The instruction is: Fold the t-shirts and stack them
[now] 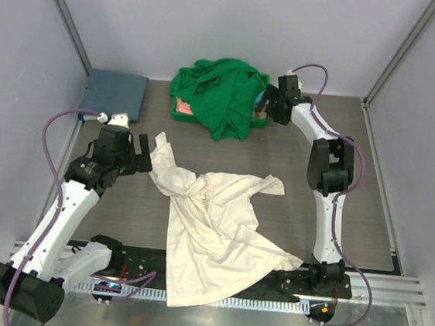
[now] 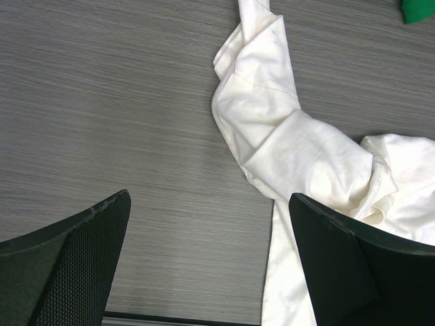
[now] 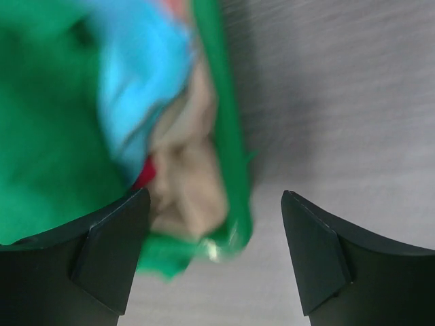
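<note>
A large cream-white t-shirt (image 1: 211,225) lies crumpled across the table middle, its lower hem over the near edge. It also shows in the left wrist view (image 2: 285,136). My left gripper (image 1: 142,155) is open and empty, just left of the shirt's twisted upper corner. A bright green t-shirt (image 1: 221,93) is heaped over the green tray (image 1: 182,111) at the back, with turquoise (image 3: 146,61) and pink cloth under it. A folded slate-blue t-shirt (image 1: 116,94) lies at the back left. My right gripper (image 1: 270,105) is open and empty over the tray's right rim (image 3: 228,156).
Grey walls close in the table on three sides. A black rail with cables runs along the near edge (image 1: 267,281). Bare wood-grain table (image 1: 355,185) lies to the right of the cream shirt.
</note>
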`<action>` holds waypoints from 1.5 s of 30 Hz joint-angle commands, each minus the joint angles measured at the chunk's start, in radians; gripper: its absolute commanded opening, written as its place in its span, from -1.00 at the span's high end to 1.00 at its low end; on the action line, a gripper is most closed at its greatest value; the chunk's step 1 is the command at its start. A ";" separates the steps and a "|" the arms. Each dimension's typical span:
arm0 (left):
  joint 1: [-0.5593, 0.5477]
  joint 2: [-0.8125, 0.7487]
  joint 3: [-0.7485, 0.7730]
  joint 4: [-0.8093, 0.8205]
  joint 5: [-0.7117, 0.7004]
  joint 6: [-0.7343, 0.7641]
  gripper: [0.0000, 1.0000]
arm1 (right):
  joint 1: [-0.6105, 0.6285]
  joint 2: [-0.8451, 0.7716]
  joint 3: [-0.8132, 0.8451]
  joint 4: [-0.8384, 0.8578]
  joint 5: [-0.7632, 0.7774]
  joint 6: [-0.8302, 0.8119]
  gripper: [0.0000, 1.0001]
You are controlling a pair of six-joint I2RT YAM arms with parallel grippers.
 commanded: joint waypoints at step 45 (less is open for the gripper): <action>-0.010 0.058 0.012 0.004 0.020 0.015 -0.99 | -0.173 -0.142 0.225 -0.168 0.340 -0.085 -0.67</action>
